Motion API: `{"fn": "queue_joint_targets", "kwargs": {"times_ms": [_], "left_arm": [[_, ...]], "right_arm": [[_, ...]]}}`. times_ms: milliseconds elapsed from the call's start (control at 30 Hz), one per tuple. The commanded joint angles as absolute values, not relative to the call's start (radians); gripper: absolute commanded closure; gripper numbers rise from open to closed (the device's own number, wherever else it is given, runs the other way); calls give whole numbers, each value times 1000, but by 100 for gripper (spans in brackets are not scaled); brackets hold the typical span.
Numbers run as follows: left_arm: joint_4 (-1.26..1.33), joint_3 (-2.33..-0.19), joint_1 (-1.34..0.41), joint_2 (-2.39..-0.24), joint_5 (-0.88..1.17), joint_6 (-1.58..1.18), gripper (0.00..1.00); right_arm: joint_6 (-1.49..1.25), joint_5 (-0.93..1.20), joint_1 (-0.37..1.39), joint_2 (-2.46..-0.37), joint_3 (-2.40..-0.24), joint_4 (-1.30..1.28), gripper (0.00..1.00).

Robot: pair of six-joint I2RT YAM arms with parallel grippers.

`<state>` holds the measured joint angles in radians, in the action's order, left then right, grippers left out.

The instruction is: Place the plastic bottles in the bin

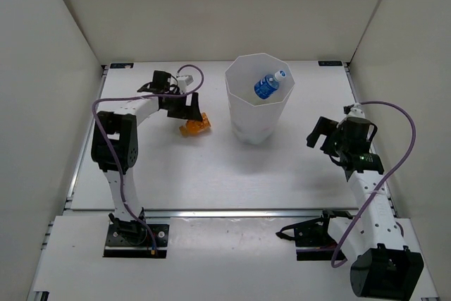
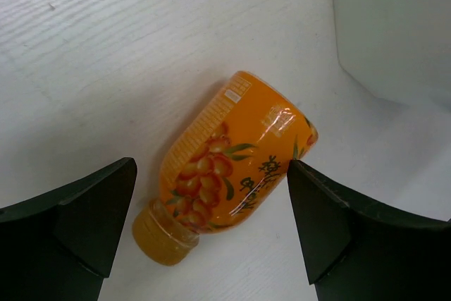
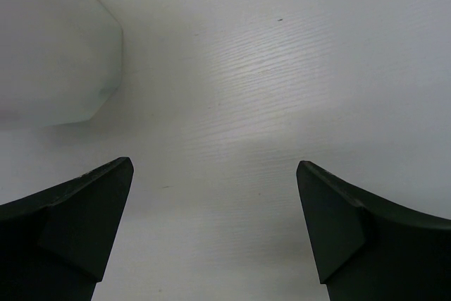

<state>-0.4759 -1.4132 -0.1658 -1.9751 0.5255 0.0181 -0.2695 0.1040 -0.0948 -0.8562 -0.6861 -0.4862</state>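
The orange bottle (image 1: 196,126) lies on its side on the table, left of the bin (image 1: 255,114). In the left wrist view the orange bottle (image 2: 232,160) lies between my open fingers, cap toward the lower left, touching neither finger. My left gripper (image 1: 184,111) hovers just over it, open. A clear bottle with a blue label (image 1: 268,85) leans inside the bin. My right gripper (image 1: 323,133) is open and empty to the right of the bin, whose wall shows in the right wrist view (image 3: 56,54). The other bottles are out of view.
The bin's wall also shows at the upper right of the left wrist view (image 2: 394,26). White walls enclose the table on the left, back and right. The arm bases stand at the near edge.
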Motion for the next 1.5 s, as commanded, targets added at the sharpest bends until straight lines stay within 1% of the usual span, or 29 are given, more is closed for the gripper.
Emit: {"fn": "queue_joint_targets", "kwargs": {"times_ms": [0,100,200,333,433,467,533,567,667,700,733,767,800,867,933,1000,1067,1133,1167,1200,1300,1333,1367,1433,1467], "left_arm": [[-413,-1346,-181,-1930,577,17,2],[-390,-1310,-221,-1917,511,8,1],[-414,-1301,-279,-1924,404,9,1],[-454,-1298,-347,-1924,322,9,1],[-472,-1289,-353,-1901,247,-37,18],[-495,-1295,-351,-1881,238,-41,27],[-514,-1293,-339,-1836,194,-78,51],[-526,-1293,-336,-1794,183,-103,55],[-541,-1327,-314,-1653,83,-178,50],[-557,-1348,-311,-1607,10,-208,44],[-572,-1392,-316,-1582,-80,-222,43],[-587,-1454,-342,-1544,-172,-244,47],[-588,-1485,-351,-1525,-219,-268,48],[-584,-1615,-402,-1502,-288,-291,44],[-504,-1669,-440,-1494,-342,-336,46],[-401,-1681,-482,-1476,-306,-365,44],[-275,-1712,-520,-1497,-241,-405,40],[-204,-1736,-564,-1548,-221,-414,38],[-154,-1747,-593,-1571,-210,-402,34],[-149,-1762,-627,-1616,-227,-399,32],[-205,-1926,-667,-1758,-227,-397,27],[-218,-1943,-672,-1797,-181,-394,20],[-230,-1971,-681,-1815,-172,-393,10],[-256,-2022,-709,-1864,-169,-384,3],[-274,-2051,-715,-1870,-170,-376,1]], "right_arm": [[-316,150,-107,-861,-689,-425,1],[-324,172,-114,-867,-673,-414,1],[-336,181,-106,-865,-657,-394,1],[-341,190,-107,-839,-634,-387,1],[-344,206,-115,-822,-615,-383,1],[-344,209,-118,-816,-621,-382,1],[-338,207,-118,-808,-612,-382,1],[-334,209,-124,-804,-617,-380,1],[-325,201,-118,-795,-609,-383,1],[-328,196,-118,-796,-603,-387,1],[-313,186,-111,-799,-597,-396,1],[-302,177,-109,-807,-600,-406,1],[-295,167,-110,-810,-597,-410,1],[-278,146,-103,-818,-598,-413,1],[-278,123,-95,-804,-601,-408,1],[-267,121,-94,-796,-600,-388,2],[-262,140,-92,-788,-594,-383,1],[-258,135,-92,-791,-606,-396,1],[-261,132,-92,-784,-598,-391,1],[-252,130,-95,-787,-604,-394,1],[-242,133,-89,-778,-611,-402,1],[-242,129,-94,-772,-611,-397,1],[-236,135,-95,-769,-611,-397,1],[-238,121,-94,-761,-611,-405,1],[-232,117,-87,-759,-615,-408,1]]}}
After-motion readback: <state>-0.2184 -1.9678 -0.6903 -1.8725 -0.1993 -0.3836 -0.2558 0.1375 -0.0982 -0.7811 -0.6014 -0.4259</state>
